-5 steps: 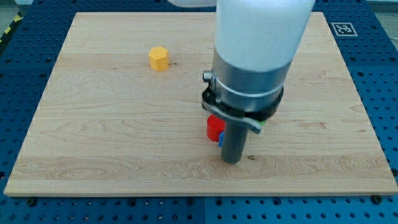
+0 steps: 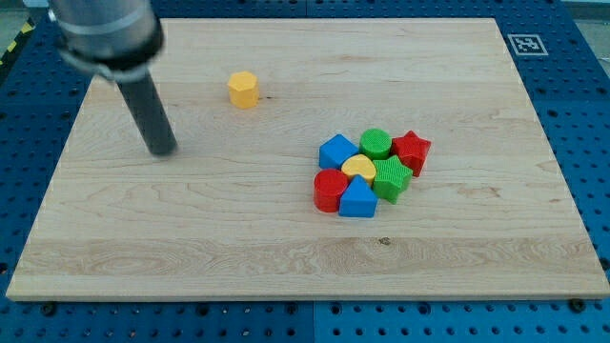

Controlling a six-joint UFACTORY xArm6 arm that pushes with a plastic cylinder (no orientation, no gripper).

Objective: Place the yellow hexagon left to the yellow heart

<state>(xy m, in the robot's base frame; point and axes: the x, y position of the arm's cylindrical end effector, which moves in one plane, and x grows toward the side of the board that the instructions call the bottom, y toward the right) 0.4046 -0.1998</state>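
The yellow hexagon [image 2: 244, 89] sits alone near the board's upper left. The yellow heart [image 2: 359, 168] lies in the middle of a tight cluster right of centre. Around it are a blue block [image 2: 337, 151], a green round block [image 2: 376, 143], a red star [image 2: 412, 150], a green star, a red block [image 2: 330, 190] and a blue triangle [image 2: 357, 199]. My tip [image 2: 163, 151] rests on the board at the view's left, below and left of the yellow hexagon, apart from it and far from the cluster.
The wooden board [image 2: 305, 267] lies on a blue perforated table. A black-and-white marker tag [image 2: 523, 44] sits past the board's top right corner.
The arm has swung from over the cluster to the view's left. The cluster, hidden before, now shows in full. The yellow hexagon has not moved.
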